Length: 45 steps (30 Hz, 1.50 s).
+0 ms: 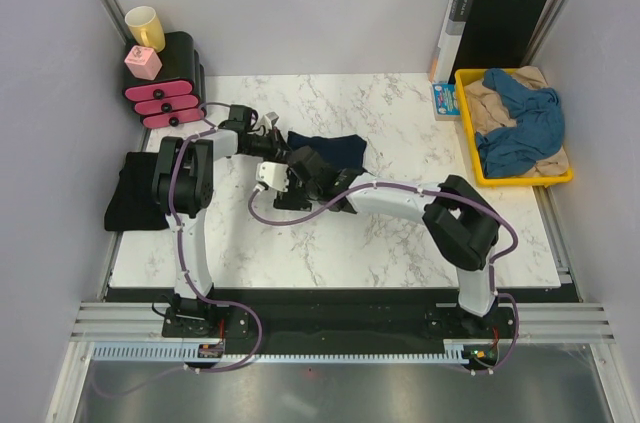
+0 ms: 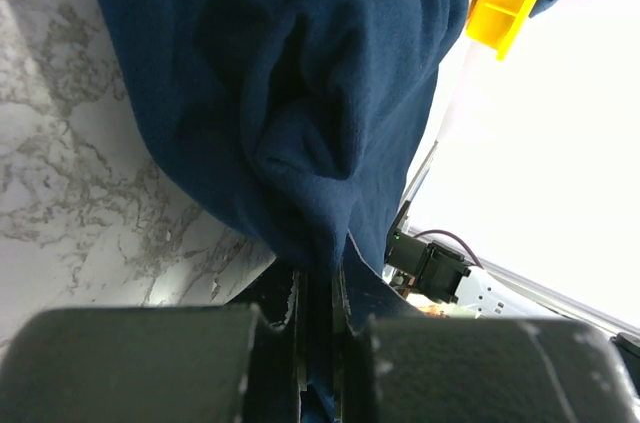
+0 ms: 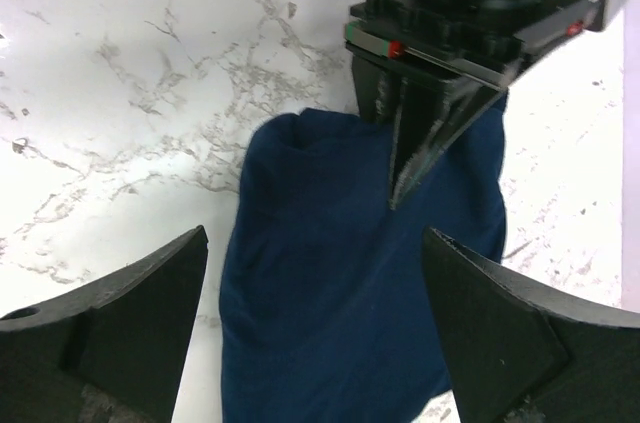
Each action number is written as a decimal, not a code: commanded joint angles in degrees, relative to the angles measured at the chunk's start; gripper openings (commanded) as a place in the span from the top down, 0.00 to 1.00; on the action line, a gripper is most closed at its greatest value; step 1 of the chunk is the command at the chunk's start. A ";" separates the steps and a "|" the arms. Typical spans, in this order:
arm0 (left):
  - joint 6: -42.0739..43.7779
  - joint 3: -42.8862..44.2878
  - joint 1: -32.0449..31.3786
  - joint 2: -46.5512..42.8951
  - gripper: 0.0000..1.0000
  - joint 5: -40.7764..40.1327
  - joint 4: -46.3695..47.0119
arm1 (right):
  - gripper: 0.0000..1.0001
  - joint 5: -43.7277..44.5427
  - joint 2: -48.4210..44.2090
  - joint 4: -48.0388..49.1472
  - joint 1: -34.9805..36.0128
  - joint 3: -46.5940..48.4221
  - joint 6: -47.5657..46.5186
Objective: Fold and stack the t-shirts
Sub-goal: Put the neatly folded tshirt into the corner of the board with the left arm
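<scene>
A dark navy t-shirt [image 1: 330,149] lies bunched on the marble table, mid-back. My left gripper [image 1: 292,151] is shut on its near-left edge. In the left wrist view the jaws [image 2: 318,283] pinch a fold of the navy cloth [image 2: 300,93]. The right wrist view shows the same pinch, the left gripper [image 3: 415,158] on the navy shirt [image 3: 340,283]. My right gripper [image 1: 300,178] hovers just above that end, open [image 3: 315,283], fingers wide on either side of the cloth and touching nothing. A folded black t-shirt [image 1: 135,201] lies at the table's left edge.
A yellow tray [image 1: 515,179] at the right holds a medium-blue shirt [image 1: 522,118] over a beige one [image 1: 485,103]. A black orange-edged folder [image 1: 495,28] leans at the back right. Pink drawers [image 1: 165,93] with a yellow mug [image 1: 145,26] stand at the back left.
</scene>
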 commanded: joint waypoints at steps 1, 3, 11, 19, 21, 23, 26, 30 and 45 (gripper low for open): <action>2.70 0.07 -0.03 -3.47 0.98 -0.63 -0.88 | 0.07 2.02 -5.70 -0.40 -1.76 -0.65 1.67; 4.46 0.33 0.15 -4.44 0.98 -1.86 -3.60 | 0.07 4.03 -7.98 -1.46 -3.95 -0.92 3.42; 16.84 0.86 2.78 -10.32 0.98 -5.02 -15.28 | 0.05 17.12 -14.49 -3.57 -12.05 -1.70 3.62; 30.83 4.73 7.35 -13.58 0.98 -10.65 -30.57 | 0.05 17.93 -19.32 -4.81 -14.69 -4.34 1.50; 33.89 5.34 10.59 -14.63 0.98 -12.41 -33.12 | 0.05 18.10 -20.11 -4.89 -14.69 -4.95 1.24; 35.65 5.78 12.01 -15.51 0.98 -14.16 -35.68 | 0.05 18.10 -21.35 -4.89 -14.78 -6.01 0.97; 38.38 5.95 14.38 -17.80 0.98 -17.23 -38.48 | 0.05 18.01 -23.02 -4.89 -14.78 -7.42 -0.25; 44.87 7.36 16.40 -20.00 0.98 -20.67 -43.23 | 0.05 17.93 -24.07 -4.80 -14.69 -8.47 -1.57; 58.25 15.36 31.07 -22.72 0.98 -31.04 -53.26 | 0.06 17.14 -26.97 -4.89 -14.78 -10.32 -2.54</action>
